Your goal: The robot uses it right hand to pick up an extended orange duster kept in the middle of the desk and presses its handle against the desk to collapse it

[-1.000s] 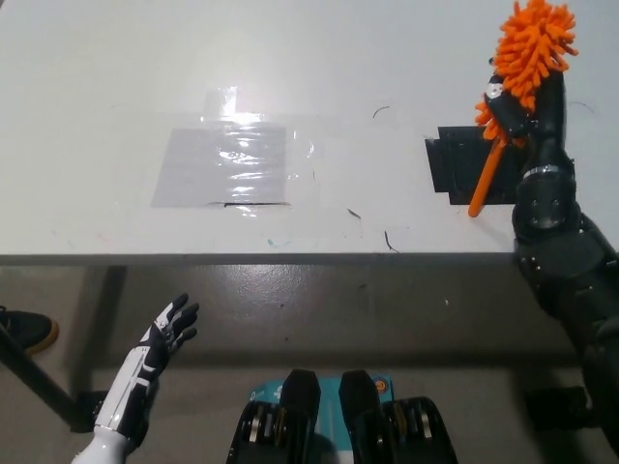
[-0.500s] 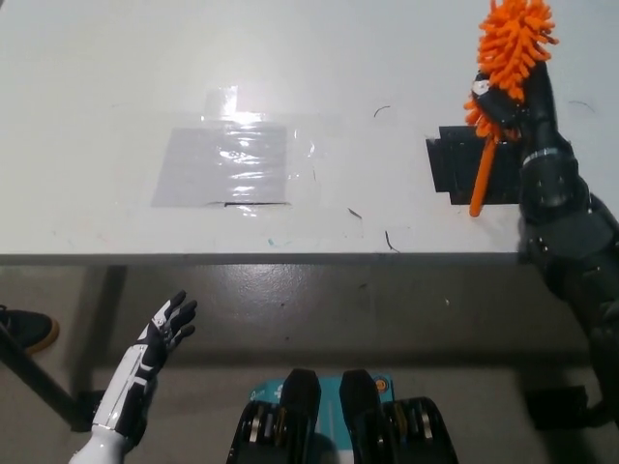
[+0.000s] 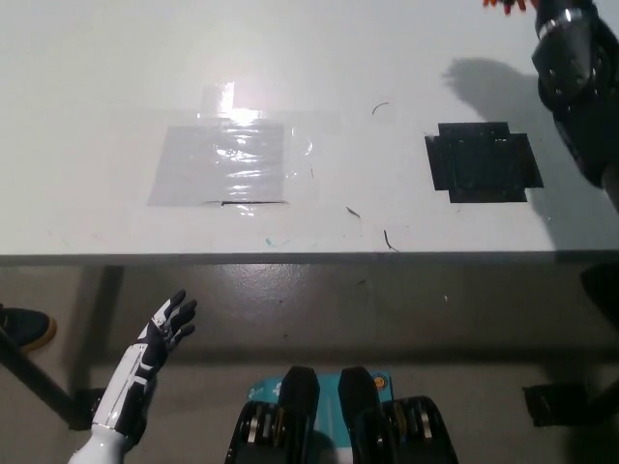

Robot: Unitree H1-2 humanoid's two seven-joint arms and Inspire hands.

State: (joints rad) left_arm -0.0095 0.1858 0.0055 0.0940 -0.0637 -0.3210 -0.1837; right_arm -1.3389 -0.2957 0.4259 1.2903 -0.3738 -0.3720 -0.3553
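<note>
At the upper right corner of the head view, the black right arm (image 3: 578, 68) reaches up over the white desk (image 3: 319, 58) and runs out of the frame. The right hand itself is cut off by the top edge, so whether it is closed or spread cannot be told. Just left of where the arm leaves the view, a few orange tufts of the duster (image 3: 505, 4) poke in at the top edge; the rest of the duster, including its handle, is out of sight. Being so close to the arm suggests the hand is carrying it, raised above the desk, though the grip itself is not shown.

Below the arm, on the desk, lies a black patch of tape (image 3: 484, 161) with nothing on it. A soft grey shadow falls on the desk between the arm and this patch, which fits something held aloft rather than resting on the surface. Well away toward the opposite side sits a clear shiny plastic sheet (image 3: 228, 164), taped flat.

Far from the working arm, at the lower left and below the desk's near edge, the white left hand (image 3: 166, 324) rests idle with its fingers spread, holding nothing.

Judging by the task, the handle must next be brought down and pressed against the desk.
</note>
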